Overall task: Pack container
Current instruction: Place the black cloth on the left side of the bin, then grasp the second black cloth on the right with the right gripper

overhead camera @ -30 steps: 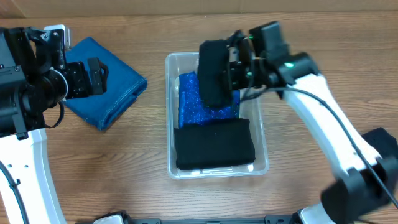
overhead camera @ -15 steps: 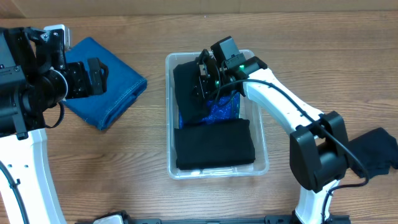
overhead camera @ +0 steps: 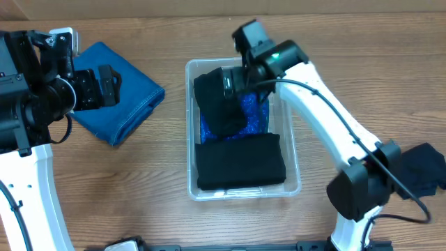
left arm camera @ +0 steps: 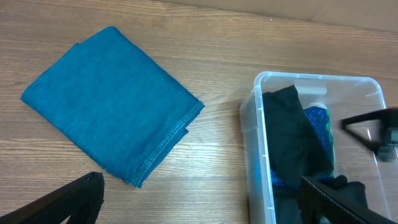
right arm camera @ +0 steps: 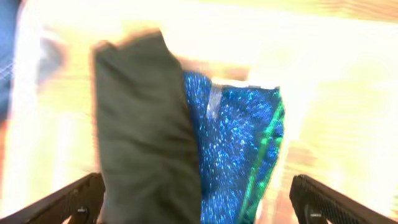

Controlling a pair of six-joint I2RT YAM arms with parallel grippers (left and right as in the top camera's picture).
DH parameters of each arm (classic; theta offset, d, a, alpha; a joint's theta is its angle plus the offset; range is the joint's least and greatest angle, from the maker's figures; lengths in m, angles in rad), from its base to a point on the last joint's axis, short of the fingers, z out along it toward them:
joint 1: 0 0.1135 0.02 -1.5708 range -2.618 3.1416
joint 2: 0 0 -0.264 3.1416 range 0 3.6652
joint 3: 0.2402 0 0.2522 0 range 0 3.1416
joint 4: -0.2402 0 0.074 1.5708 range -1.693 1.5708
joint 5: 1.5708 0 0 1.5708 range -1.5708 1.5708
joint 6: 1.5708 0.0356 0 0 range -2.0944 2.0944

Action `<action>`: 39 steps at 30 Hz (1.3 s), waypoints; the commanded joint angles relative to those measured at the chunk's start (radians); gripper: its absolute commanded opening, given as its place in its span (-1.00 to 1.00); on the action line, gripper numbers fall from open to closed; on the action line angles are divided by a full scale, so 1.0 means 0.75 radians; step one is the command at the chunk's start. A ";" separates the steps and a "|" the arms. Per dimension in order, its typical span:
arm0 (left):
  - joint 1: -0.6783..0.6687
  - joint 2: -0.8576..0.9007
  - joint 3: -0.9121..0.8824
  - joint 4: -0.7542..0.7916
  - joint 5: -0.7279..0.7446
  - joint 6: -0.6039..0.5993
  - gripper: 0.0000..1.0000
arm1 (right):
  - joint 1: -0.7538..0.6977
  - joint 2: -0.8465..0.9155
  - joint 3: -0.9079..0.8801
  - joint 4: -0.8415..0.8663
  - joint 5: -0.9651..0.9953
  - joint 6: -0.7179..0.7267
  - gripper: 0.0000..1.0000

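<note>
The container [overhead camera: 190, 125] is a clear bin in the middle of the table. Inside it, a folded black cloth [overhead camera: 240, 162] fills the near half. A sparkly blue cloth [overhead camera: 256, 115] lies in the far half, with a second black cloth [overhead camera: 217, 103] resting loose over its left side. My right gripper [overhead camera: 233, 81] hovers over the bin's far end, open; in the right wrist view its gripper [right arm camera: 202, 208] spans that black cloth [right arm camera: 146, 130] and the sparkly cloth [right arm camera: 239, 137] without holding them. My left gripper [overhead camera: 115, 85] stands open over the table, and the left wrist view shows nothing between its fingers [left arm camera: 68, 199].
A folded blue denim cloth [overhead camera: 129, 104] lies left of the bin, also seen in the left wrist view [left arm camera: 112, 102] beside the bin's rim [left arm camera: 254, 134]. A dark cloth [overhead camera: 425, 167] sits at the right edge of the table.
My right gripper carried the black cloth down into the bin's far half, opened and let it go. It has now drawn back toward the far end. The left arm has not moved.
</note>
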 commanded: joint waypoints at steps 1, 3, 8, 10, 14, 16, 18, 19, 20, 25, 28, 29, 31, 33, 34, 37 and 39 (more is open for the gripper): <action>0.006 0.007 0.021 0.001 0.016 0.026 1.00 | -0.066 -0.207 0.229 -0.117 0.095 0.021 1.00; 0.006 0.007 0.021 0.001 0.016 0.026 1.00 | -0.320 -0.359 0.273 -0.249 0.198 0.285 1.00; 0.006 0.007 0.021 0.002 0.015 0.026 1.00 | -1.121 -0.429 0.224 -0.485 0.006 0.423 1.00; 0.006 0.007 0.021 0.002 0.015 0.026 1.00 | -1.369 -0.429 0.111 -0.491 -0.060 0.422 1.00; 0.006 0.007 0.021 0.003 0.015 0.026 1.00 | -1.726 -0.429 -0.312 -0.323 -0.091 0.382 1.00; 0.006 0.007 0.021 0.002 0.016 0.026 1.00 | -1.848 -0.429 -0.546 -0.179 -0.107 0.377 1.00; 0.006 0.007 0.021 0.003 0.015 0.026 1.00 | -1.958 -0.429 -0.815 0.044 -0.185 0.265 1.00; 0.006 0.007 0.021 0.003 0.015 0.026 1.00 | -1.999 -0.429 -0.936 0.136 -0.185 0.247 1.00; 0.006 0.007 0.021 0.003 0.016 0.026 1.00 | -2.024 -0.429 -1.029 0.200 -0.185 0.247 1.00; 0.006 0.007 0.021 0.002 0.016 0.026 1.00 | -2.040 -0.429 -1.329 0.520 -0.248 0.247 1.00; 0.006 0.007 0.021 0.002 0.016 0.026 1.00 | -2.040 -0.429 -1.464 0.682 -0.284 0.247 1.00; 0.006 0.007 0.021 0.002 0.016 0.026 1.00 | -2.040 -0.429 -1.494 0.721 -0.295 0.247 1.00; 0.006 0.007 0.021 0.002 0.016 0.026 1.00 | -2.040 -0.429 -1.554 0.820 -0.409 0.247 1.00; 0.006 0.007 0.021 0.001 0.016 0.026 1.00 | -2.038 -0.429 -1.559 0.880 -0.550 0.247 0.57; 0.006 0.007 0.021 0.002 0.016 0.026 0.99 | -2.038 -0.429 -1.559 0.900 -0.609 0.247 0.38; 0.006 0.007 0.021 0.001 0.016 0.026 1.00 | -2.037 -0.429 -1.558 0.948 -0.818 0.247 -0.25; 0.006 0.007 0.021 0.001 0.016 0.026 1.00 | -2.037 -0.429 -1.553 0.952 -0.906 0.247 -0.92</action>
